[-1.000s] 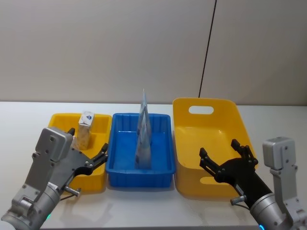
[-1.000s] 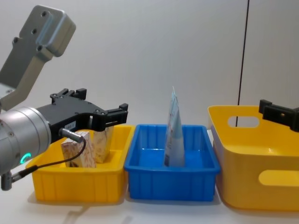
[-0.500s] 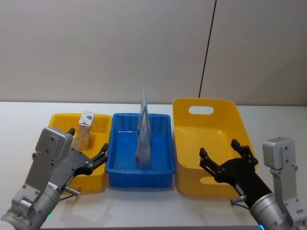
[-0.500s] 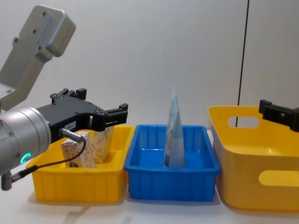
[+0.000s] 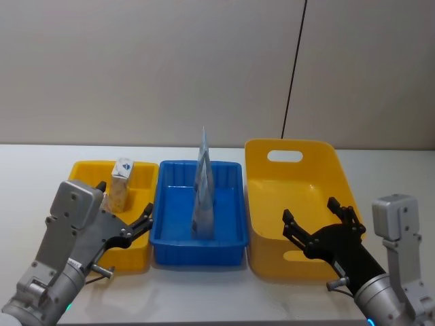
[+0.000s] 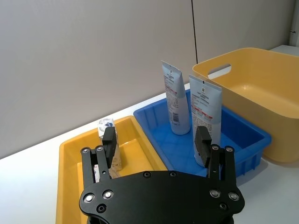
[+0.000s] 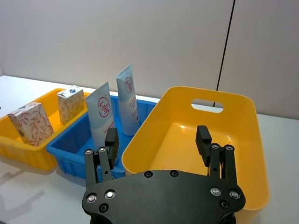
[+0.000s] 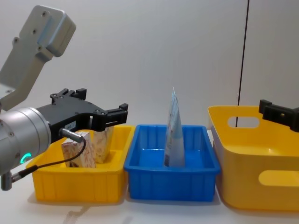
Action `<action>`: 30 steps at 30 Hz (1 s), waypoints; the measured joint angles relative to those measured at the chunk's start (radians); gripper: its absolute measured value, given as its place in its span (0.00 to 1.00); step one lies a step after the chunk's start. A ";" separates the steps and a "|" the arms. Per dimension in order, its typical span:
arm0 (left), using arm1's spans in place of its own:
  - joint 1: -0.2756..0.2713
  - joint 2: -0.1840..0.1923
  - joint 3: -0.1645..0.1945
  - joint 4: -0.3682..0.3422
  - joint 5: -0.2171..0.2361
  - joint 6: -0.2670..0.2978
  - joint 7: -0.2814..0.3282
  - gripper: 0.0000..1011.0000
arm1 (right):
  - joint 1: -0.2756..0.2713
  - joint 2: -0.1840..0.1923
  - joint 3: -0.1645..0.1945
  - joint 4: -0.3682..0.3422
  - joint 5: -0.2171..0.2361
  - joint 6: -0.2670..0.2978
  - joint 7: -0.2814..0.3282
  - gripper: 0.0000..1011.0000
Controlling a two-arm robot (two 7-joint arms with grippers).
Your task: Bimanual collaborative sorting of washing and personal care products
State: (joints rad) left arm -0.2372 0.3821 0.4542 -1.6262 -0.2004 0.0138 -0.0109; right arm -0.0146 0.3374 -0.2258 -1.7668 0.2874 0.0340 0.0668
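1. Nothing has shifted since a moment ago: both arms hang where they were, and every product stands as it did.
2. Nearest me, the left gripper (image 6: 156,140) hovers over the near end of the shallow yellow plastic tray (image 5: 88,168), fingers spread wide and holding nothing. The right gripper (image 7: 157,136), likewise spread and bare, hangs by the near wall of the big yellow handled bin (image 5: 293,144).
3. In the yellow tray, the white cardboard box with red floral print (image 7: 30,123) stands upright. The beige gable-topped carton (image 7: 70,103) stands just behind it.
4. In the blue plastic tray (image 5: 231,178) between tray and bin, two tubes stand cap-down, one behind the other. The nearer is the pale blue tapering tube with a red round logo (image 7: 102,116), and the second pale blue tube (image 7: 127,100) is farther back.
5. I'd judge the tubes light, soft and rather slick, and tippy on their caps, so they are best pinched low across the flat faces. The boxes look light and stiff but crushable, and want a gentle grip across the narrow sides.
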 joint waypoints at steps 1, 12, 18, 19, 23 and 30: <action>0.000 0.000 0.000 0.000 0.000 0.000 0.000 0.99 | 0.000 0.000 0.000 0.000 0.000 0.000 0.000 0.99; 0.000 0.000 0.000 0.000 0.000 0.000 0.000 0.99 | 0.000 0.000 0.000 0.000 0.000 0.000 0.000 0.99; 0.000 -0.001 0.000 0.001 0.000 0.000 -0.001 0.99 | 0.000 0.000 0.000 0.000 0.000 0.000 0.000 0.99; -0.001 -0.002 -0.001 0.004 -0.001 0.000 -0.002 0.99 | 0.000 0.000 0.000 0.000 0.000 0.000 0.000 0.99; -0.007 -0.007 -0.002 0.012 -0.007 0.004 -0.010 0.99 | 0.000 0.000 0.000 0.000 0.000 0.000 0.000 0.99; -0.030 -0.026 -0.013 0.047 -0.042 0.031 -0.040 0.99 | 0.000 0.000 0.000 0.000 0.000 0.000 0.000 0.99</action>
State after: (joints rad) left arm -0.2675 0.3561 0.4409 -1.5791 -0.2427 0.0446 -0.0507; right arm -0.0146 0.3374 -0.2258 -1.7668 0.2874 0.0340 0.0668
